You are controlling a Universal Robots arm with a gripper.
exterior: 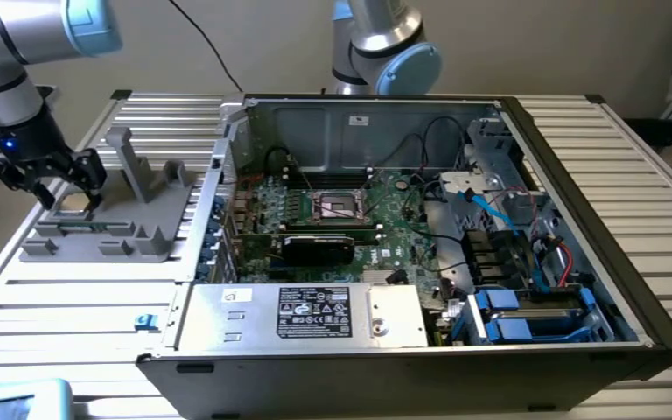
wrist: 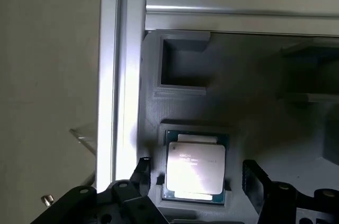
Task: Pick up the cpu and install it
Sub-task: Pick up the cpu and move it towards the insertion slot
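My gripper (exterior: pixel 70 199) hangs wide open over the grey holder (exterior: pixel 137 223) on the slatted worktop (exterior: pixel 80 306), at the exterior view's left, and has hold of nothing. In the wrist view its two black fingers (wrist: pixel 254 179) stand one on each side of the single cpu (wrist: pixel 195 168), apart from its edges. The cpu lies flat in one pocket of the holder, silver top up. A second square pocket (wrist: pixel 183 65) sits near it in the same holder. Two grey uprights (exterior: pixel 120 157) rise from the holder beside me. One open computer case (exterior: pixel 616 289) stands on the exterior view's right. On its motherboard I count one metal-framed socket (exterior: pixel 342 206) and one black card (exterior: pixel 318 245) just beside it. A second arm (exterior: pixel 383 52) stands behind the case.
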